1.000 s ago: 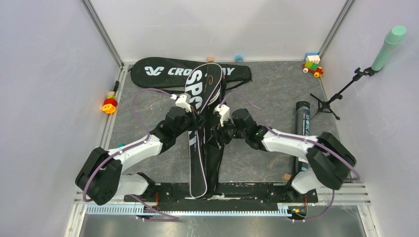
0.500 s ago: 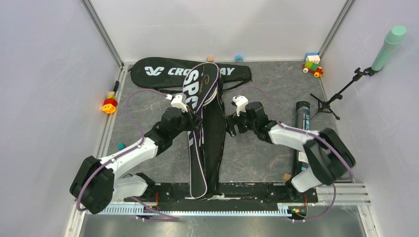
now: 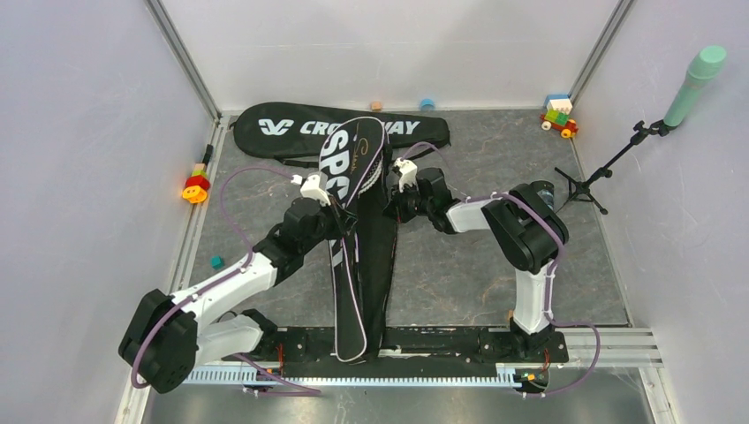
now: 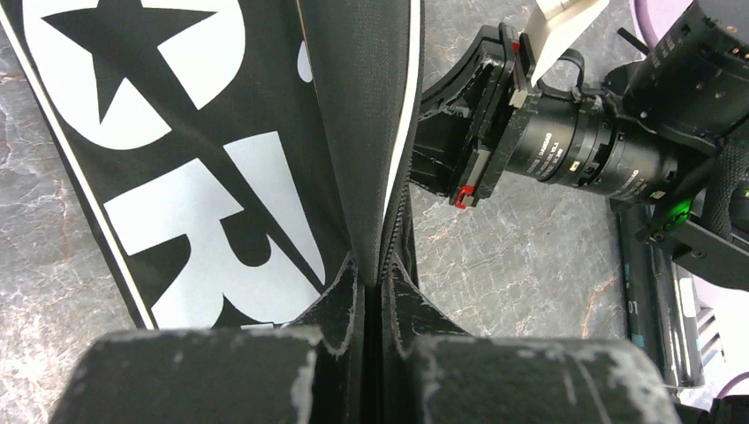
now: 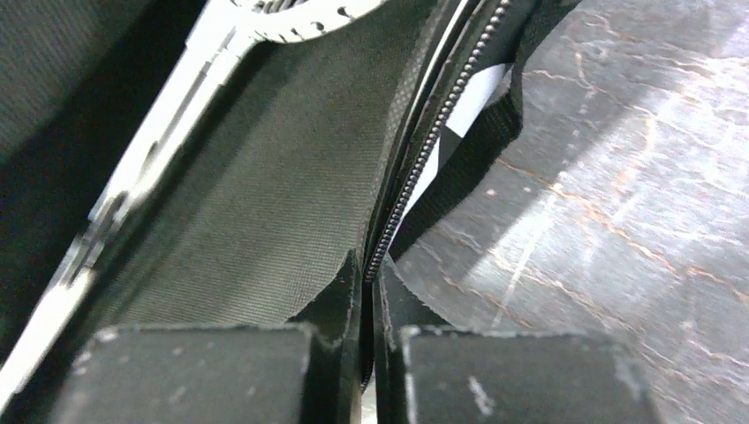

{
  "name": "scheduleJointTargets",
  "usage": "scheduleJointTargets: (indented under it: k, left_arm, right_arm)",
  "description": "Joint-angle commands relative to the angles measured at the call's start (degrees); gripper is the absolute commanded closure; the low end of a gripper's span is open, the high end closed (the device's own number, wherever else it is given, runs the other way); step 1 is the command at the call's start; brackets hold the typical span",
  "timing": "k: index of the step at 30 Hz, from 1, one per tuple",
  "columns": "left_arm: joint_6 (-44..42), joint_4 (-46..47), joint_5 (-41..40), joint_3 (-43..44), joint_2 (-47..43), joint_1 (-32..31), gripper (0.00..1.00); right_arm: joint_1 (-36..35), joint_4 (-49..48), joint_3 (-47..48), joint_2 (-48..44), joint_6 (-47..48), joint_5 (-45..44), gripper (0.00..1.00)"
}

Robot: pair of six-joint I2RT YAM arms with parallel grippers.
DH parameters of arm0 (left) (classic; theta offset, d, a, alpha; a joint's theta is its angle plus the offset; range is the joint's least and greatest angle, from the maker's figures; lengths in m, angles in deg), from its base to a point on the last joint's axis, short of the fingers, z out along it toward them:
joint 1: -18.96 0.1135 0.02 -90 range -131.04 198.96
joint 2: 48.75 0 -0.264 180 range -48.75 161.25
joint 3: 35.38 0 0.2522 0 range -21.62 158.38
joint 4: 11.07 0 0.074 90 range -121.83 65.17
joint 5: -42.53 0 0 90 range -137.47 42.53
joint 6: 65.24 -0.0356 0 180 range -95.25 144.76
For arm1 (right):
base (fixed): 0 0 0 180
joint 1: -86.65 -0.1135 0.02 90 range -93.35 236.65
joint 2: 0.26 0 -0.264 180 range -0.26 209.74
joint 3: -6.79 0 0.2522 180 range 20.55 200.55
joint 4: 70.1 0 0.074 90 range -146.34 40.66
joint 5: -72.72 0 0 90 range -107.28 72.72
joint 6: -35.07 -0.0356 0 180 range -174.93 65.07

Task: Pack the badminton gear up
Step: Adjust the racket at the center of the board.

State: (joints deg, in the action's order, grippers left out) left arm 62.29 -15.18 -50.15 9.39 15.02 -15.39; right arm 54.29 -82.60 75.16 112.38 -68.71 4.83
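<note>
My right gripper (image 5: 369,276) now sits farther up the SPORT bag (image 3: 371,265), clenched on its zipper edge, my left gripper (image 4: 382,281) clamping the opposite flap across the long axis.

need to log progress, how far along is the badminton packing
Done: a white-framed stringed racket head sits inside the black SPORT-lettered racket bag. In hand: the left gripper and right gripper each pinch an edge of its open mouth; the zip is not closed. To do: the black CROSSWAY-lettered bag lies flat at the back, and the long black tube is unpacked.
</note>
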Motion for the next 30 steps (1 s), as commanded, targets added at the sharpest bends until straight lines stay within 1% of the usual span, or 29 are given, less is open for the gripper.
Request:
scheduleJointTargets:
  k: [1,4,6,9,11,13,15,17,18,20,21,22,23,24,25,26,27,28,30]
  left_arm:
    - [-0.14,4.59,-1.13,1.37,-3.34,0.16,0.98]
    - [-2.55,3.1,-0.51,2.5,-3.53,-0.07,0.98]
    - [-3.62,3.27,0.47,3.58,-3.27,-0.91,0.98]
    - [-6.81,3.03,0.51,6.25,-2.64,-3.81,0.98]
    - [-8.62,5.57,-0.06,6.77,-2.27,-6.51,0.98]
    - [-9.41,10.74,0.79,6.22,-1.77,-8.46,0.98]
    - [-9.5,17.02,1.14,5.36,-0.57,-10.72,0.98]
    - [-10.03,22.52,0.25,5.16,1.75,-13.43,0.98]
    - [-10.35,24.85,-0.56,5.53,3.67,-14.66,0.98]
    - [-10.48,29.85,-3.58,6.08,8.24,-17.7,0.94]
    - [-10.48,34.35,-5.9,6.15,11.4,-19.08,0.93]
    - [-11.1,38.43,-7.98,6.17,14.28,-20.7,0.91]
    - [-12.6,42.79,-9.88,6.6,17.68,-22.15,0.85]
    - [-13.85,44.91,-11.72,7.16,20.53,-23.07,0.8]
    - [-15.36,46.36,-13.31,7.89,22.49,-23.69,0.8]
    - [-16.36,46.87,-13.89,8.34,23.86,-23.78,0.75]
    - [-17.56,46.72,-15.11,8.55,24.28,-23.77,0.68]
    - [-18.64,46.07,-16.48,8.53,24.02,-23.81,0.53]
    - [-22.24,44.58,-18.94,7.63,21.77,-23.76,0.31]
  right_arm:
    - [-0.23,-3.86,3.98,-1.55,-1.0,8.41,1.0]
    - [-0.24,5.49,8.15,-8.03,7.82,4.52,1.0]
    - [-0.18,14.29,13.22,-11.39,13.97,0.16,1.0]
    - [-0.24,27.11,23.55,-13.97,23.16,-4.4,1.0]
    - [-0.2,33.08,29.97,-14.7,28.43,-6.4,1.0]
    - [-0.22,37.7,34.68,-14.52,33.19,-7.92,1.0]
    - [-0.2,39.73,38.24,-14.09,37.24,-9.06,1.0]
    - [-0.26,39.23,39.24,-14.19,41.85,-9.32,1.0]
    - [-0.19,37.8,39.14,-14.44,43.28,-9.5,1.0]
    - [-0.23,34.32,37.55,-15.34,47.28,-9.09,1.0]
    - [-0.22,32.14,36.63,-15.79,49.2,-8.78,1.0]
    - [-0.21,30.17,35.37,-16.17,50.35,-8.55,1.0]
    - [-0.17,28.17,34.24,-16.53,51.5,-7.63,1.0]
    - [-0.22,27.05,33.39,-16.79,53.36,-6.15,1.0]
    - [-0.18,26.71,32.61,-17.02,55.09,-4.47,1.0]
    - [-0.16,26.7,31.71,-17.28,57.42,-2.37,1.0]
    - [-0.18,26.73,30.64,-17.72,59.62,-1.41,1.0]
    - [-0.03,26.79,29.7,-18.14,61.39,-0.37,1.0]
    - [0.63,28.18,27.83,-18.89,65.51,2.54,1.0]
